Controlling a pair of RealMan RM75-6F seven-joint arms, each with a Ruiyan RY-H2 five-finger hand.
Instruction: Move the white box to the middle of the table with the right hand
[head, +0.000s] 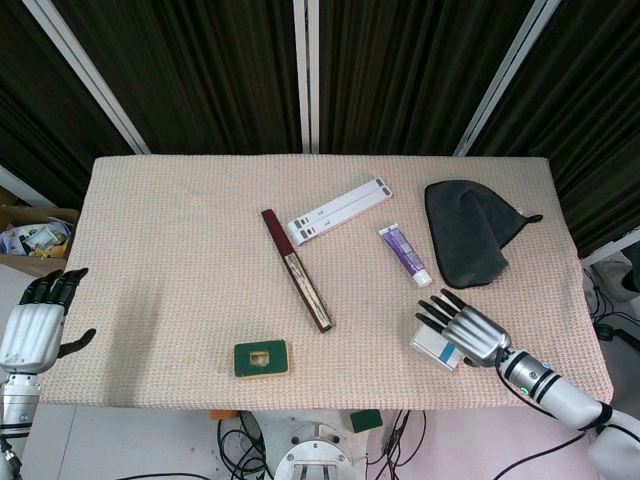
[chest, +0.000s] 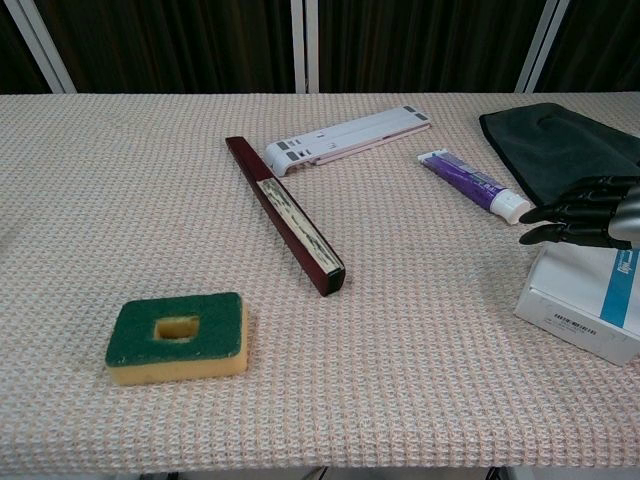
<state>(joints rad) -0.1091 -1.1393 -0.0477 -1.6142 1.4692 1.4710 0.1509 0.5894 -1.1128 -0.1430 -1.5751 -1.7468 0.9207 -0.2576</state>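
Note:
The white box (head: 431, 347) with a blue stripe lies near the table's front right corner; the chest view shows it as the white box (chest: 584, 298) at the right edge. My right hand (head: 467, 329) hovers just over its top with fingers stretched out and spread, pointing toward the table's middle. From the chest camera the right hand (chest: 592, 213) has its dark fingertips above the box's far edge, and nothing is held. My left hand (head: 34, 320) hangs off the table's left side, fingers apart and empty.
A dark cloth (head: 468, 228) and a purple tube (head: 404, 254) lie just beyond the box. A long maroon case (head: 297, 268) and a white folding stand (head: 338, 210) occupy the middle. A green-topped sponge (head: 261, 358) sits near the front edge.

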